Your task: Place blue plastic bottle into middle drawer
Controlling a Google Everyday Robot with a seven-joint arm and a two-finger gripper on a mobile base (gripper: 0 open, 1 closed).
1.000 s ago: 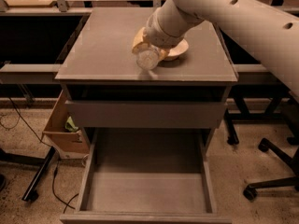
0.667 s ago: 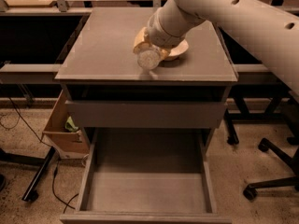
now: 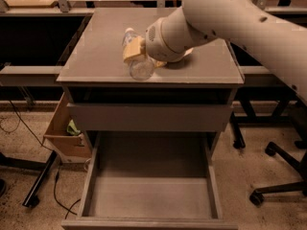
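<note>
The blue plastic bottle [image 3: 140, 65], clear with a white cap, is near the front of the grey cabinet top [image 3: 96, 56], its cap pointing away from me. My gripper [image 3: 134, 49] is shut on the bottle's middle, with a beige finger [image 3: 133, 48] across it. The white arm reaches in from the upper right. The beige bowl [image 3: 186, 52] is almost wholly hidden behind the wrist. The middle drawer [image 3: 151, 195] stands pulled open below, its flat grey floor bare. I cannot tell whether the bottle touches the top.
The upper drawer [image 3: 148, 118] with a plain grey front sits above the open one. A cardboard box [image 3: 64, 135] stands on the floor at the left. Office chair bases with casters [image 3: 276, 171] are at the right. Cables lie on the floor at the lower left.
The gripper and bottle have shifted left and slightly toward the front edge of the cabinet top, away from the bowl. The drawers have not moved.
</note>
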